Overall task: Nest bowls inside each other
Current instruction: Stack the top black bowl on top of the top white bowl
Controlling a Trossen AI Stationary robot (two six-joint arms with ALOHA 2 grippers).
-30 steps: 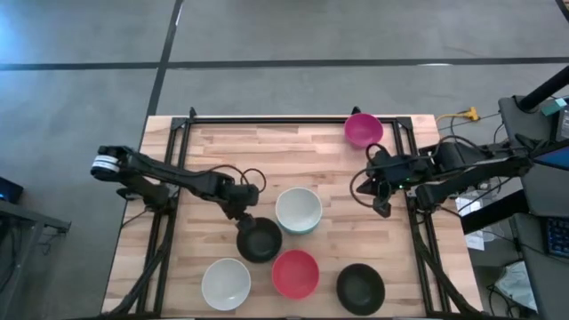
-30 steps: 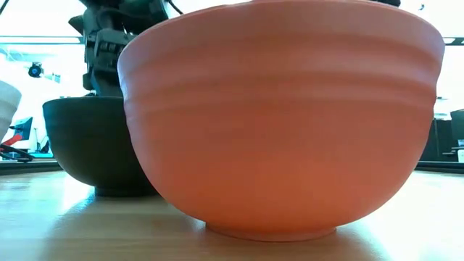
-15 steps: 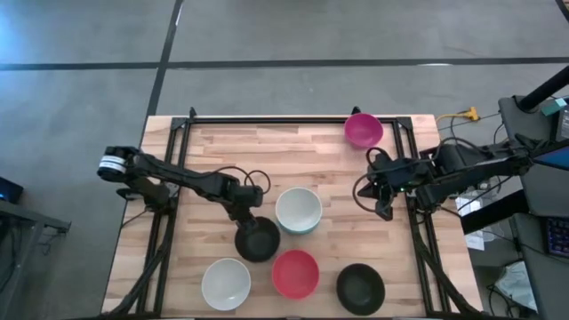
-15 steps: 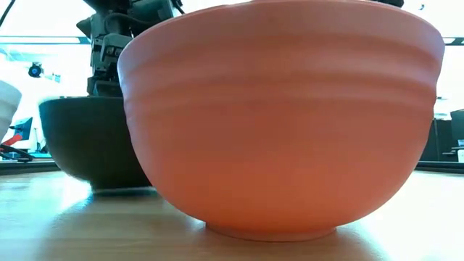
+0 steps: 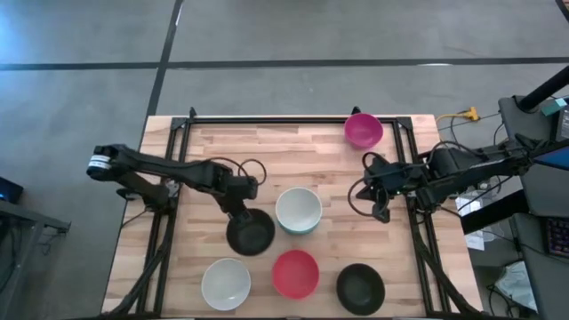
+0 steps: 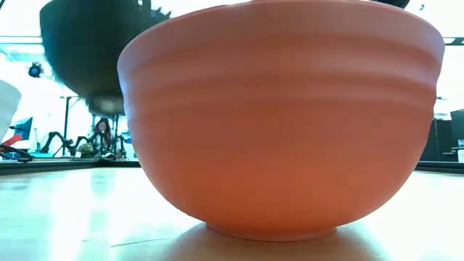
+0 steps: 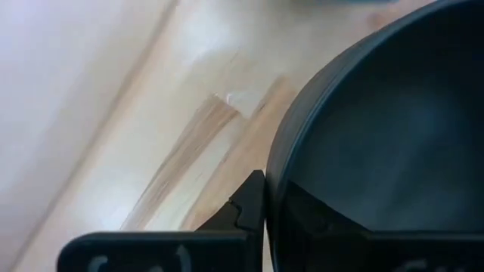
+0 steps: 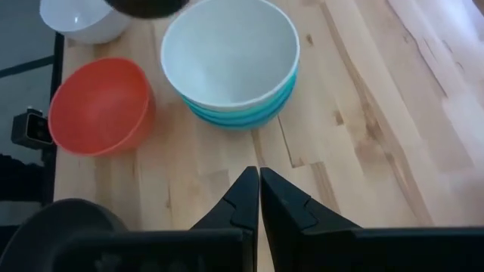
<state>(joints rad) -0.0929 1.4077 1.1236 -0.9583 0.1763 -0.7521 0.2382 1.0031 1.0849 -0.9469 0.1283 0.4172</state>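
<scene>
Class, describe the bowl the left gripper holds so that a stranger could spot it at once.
Start at the wooden table and follow the left arm to its left gripper. It is shut on the rim of a black bowl, lifted clear of the table, while the other black bowl sits untouched.

Black bowl, red bowl

Red bowl fills the low view — black bowl cut off.
</scene>
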